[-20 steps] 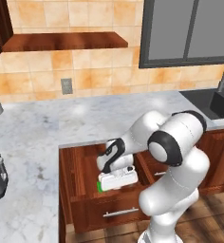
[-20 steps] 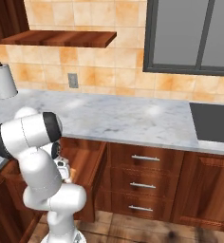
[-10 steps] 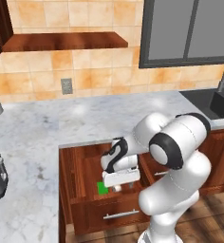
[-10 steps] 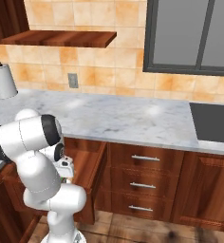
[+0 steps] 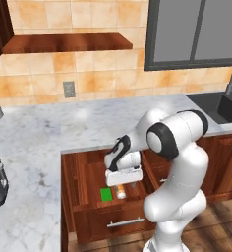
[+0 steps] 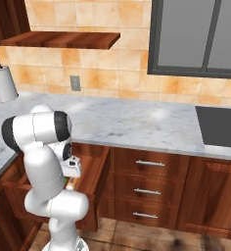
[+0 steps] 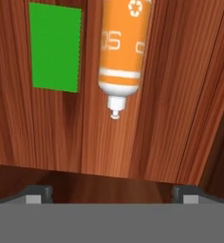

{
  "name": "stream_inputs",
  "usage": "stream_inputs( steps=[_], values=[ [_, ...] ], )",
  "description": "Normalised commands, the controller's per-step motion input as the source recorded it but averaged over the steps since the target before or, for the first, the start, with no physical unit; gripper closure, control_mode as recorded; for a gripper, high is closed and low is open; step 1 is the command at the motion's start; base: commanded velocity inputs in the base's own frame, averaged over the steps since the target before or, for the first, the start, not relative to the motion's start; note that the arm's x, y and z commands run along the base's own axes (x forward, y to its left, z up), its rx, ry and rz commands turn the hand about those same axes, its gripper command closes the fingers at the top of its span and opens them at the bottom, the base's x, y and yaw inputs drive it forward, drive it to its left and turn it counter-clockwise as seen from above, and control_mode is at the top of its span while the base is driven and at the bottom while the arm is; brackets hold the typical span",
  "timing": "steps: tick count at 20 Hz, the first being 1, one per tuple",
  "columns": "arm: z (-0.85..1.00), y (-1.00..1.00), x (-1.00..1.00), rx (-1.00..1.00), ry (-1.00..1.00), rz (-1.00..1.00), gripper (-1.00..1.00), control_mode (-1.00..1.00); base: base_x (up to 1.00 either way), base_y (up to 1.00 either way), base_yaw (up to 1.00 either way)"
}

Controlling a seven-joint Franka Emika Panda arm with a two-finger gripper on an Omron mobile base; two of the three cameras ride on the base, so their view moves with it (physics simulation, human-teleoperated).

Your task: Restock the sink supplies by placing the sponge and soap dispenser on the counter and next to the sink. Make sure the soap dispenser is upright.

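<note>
Fingers (image 7: pixel 112 193) spread wide & empty above lying orange cylindrical soap bottle (image 7: pixel 122 47), flat green sponge (image 7: pixel 55 46) beside; risk: bottle rolls off-centre, grip slips.

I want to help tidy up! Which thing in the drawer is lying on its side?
The soap dispenser, the orange bottle with its white pump tip pointing along the drawer floor. The sponge beside it is a flat green block.

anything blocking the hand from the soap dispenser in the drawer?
Nothing visible. The hand hangs over the open drawer, fingers spread wide. The soap dispenser lies on its side on the drawer floor; the sponge lies beside it, apart, not across the path.
</note>
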Motion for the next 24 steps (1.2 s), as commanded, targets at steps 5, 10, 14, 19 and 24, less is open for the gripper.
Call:
stream_inputs(
  steps=[5, 10, 14, 19, 24],
  values=[
    [-0.30, 0.02, 0.30, -0.01, 0.00, 0.00, -1.00, -1.00, 0.00, 0.00, 0.00],
    [-0.40, 0.03, 0.03, -0.08, 0.00, -0.03, -1.00, -1.00, 0.00, 0.00, 0.00],
    [-0.30, 0.02, 0.01, -0.06, -0.03, -0.06, -1.00, -1.00, 0.00, 0.00, 0.00],
    [-0.12, 0.00, 0.22, 0.00, 0.00, -0.07, -1.00, -1.00, 0.00, 0.00, 0.00],
    [-0.21, 0.00, 0.30, 0.00, 0.00, -0.06, -1.00, -1.00, 0.00, 0.00, 0.00]
  ],
)
